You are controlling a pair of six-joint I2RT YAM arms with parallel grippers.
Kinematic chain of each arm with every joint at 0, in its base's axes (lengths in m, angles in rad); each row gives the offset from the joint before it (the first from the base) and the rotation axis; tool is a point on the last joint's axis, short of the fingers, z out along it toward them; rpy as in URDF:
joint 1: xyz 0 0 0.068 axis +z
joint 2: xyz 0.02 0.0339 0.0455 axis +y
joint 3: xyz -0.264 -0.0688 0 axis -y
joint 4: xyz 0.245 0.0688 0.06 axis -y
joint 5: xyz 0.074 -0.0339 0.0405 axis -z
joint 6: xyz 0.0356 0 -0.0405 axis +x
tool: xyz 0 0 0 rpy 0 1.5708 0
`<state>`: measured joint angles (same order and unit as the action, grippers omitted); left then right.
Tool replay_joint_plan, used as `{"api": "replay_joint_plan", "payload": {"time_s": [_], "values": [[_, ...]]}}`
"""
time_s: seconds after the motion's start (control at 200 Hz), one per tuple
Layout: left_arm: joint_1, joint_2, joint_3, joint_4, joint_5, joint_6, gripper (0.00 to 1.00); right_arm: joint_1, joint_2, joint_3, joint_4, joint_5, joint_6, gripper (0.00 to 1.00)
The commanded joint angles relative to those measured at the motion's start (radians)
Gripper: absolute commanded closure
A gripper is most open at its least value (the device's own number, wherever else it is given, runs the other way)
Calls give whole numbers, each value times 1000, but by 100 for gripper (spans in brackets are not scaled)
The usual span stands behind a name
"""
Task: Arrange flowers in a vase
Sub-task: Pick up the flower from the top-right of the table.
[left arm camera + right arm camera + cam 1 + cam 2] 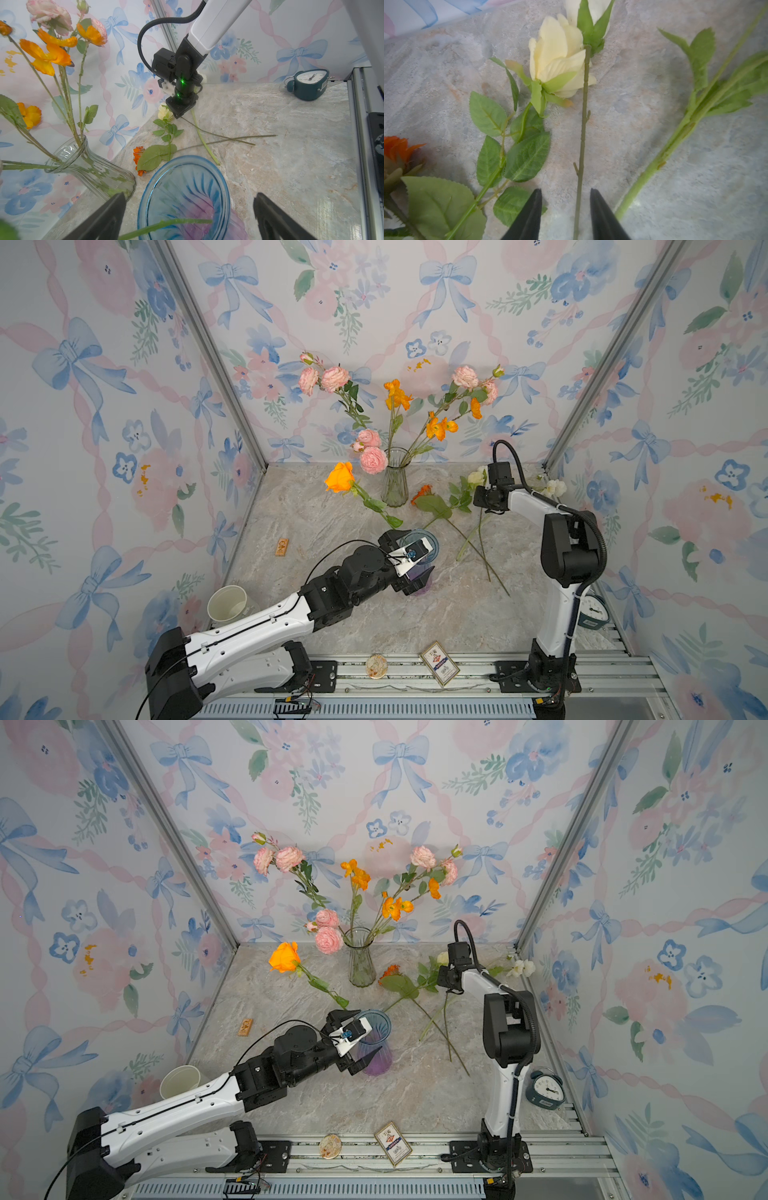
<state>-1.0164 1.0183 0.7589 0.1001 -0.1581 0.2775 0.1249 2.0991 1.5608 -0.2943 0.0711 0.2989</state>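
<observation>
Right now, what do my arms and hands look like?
The left arm and right arm have white shells and black joints. The left hand and right hand each end in two black pointed fingers. A ribbed black hose runs along the right arm; a thin black wire loops over the left.

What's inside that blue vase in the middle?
One green stem, seemingly the orange rose's, leans into the blue vase. In both top views the left arm covers part of its mouth; its purple bottom is visible.
</observation>
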Motion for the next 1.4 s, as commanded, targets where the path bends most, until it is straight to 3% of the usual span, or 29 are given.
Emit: {"api": "replay_joint_plan", "payload": {"time_s": [0.0, 0.415, 0.7, 0.91, 1.125, 1.395], "values": [[-7, 2, -11, 24, -17, 15, 2, -6, 35, 38, -112, -21, 4, 62], [-7, -44, -19, 24, 38, 19, 2, -11, 109, 140, -257, -6, 4, 64], [-8, -53, -22, 26, 58, 20, 2, -13, 134, 172, -295, -13, 8, 74], [-8, -58, -23, 26, 71, 19, 2, -14, 144, 189, -308, -23, 3, 87], [-8, -55, -24, 24, 85, 21, 2, -10, 68, 109, -245, -21, -25, 93], [-7, -63, -28, 24, 107, 25, 2, -10, -160, -87, -130, -26, -20, 95]]}}
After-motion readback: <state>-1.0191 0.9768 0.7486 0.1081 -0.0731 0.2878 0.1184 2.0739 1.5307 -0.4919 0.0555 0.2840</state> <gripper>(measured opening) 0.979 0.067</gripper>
